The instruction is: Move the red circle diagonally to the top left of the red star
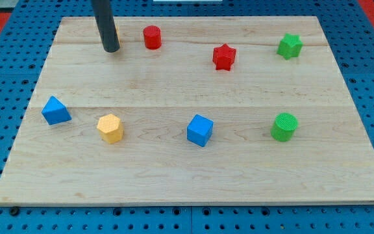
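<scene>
Wooden board (174, 162) on blue pegboard (5, 78); my tip (111, 49) left of red circle (152, 37); no pincer visible

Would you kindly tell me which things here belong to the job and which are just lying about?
Job: red circle, red star, my tip left of the circle.

Lying about: green star, green circle, blue cube, blue triangle, yellow hexagon.

We find our tip (111, 49) near the view's top left, just left of the circle (152, 37) — the star (224, 56) lies further right, slightly lower. Four more blocks line the lower row.
</scene>
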{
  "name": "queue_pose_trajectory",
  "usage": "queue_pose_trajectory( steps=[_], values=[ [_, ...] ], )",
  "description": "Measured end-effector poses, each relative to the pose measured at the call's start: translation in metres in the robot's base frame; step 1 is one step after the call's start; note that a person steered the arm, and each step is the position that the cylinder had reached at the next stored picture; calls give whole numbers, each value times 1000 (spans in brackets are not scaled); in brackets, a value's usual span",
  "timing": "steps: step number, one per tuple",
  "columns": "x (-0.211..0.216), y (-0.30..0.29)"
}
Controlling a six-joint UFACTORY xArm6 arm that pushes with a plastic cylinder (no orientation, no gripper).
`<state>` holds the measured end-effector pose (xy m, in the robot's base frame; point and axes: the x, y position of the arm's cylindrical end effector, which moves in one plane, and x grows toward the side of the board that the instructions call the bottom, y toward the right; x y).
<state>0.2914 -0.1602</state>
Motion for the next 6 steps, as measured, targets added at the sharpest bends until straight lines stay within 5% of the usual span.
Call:
queue_pose_trajectory(
  steps=[4, 6],
  values=[
    [-3, 19],
    [-41, 106]
  ],
)
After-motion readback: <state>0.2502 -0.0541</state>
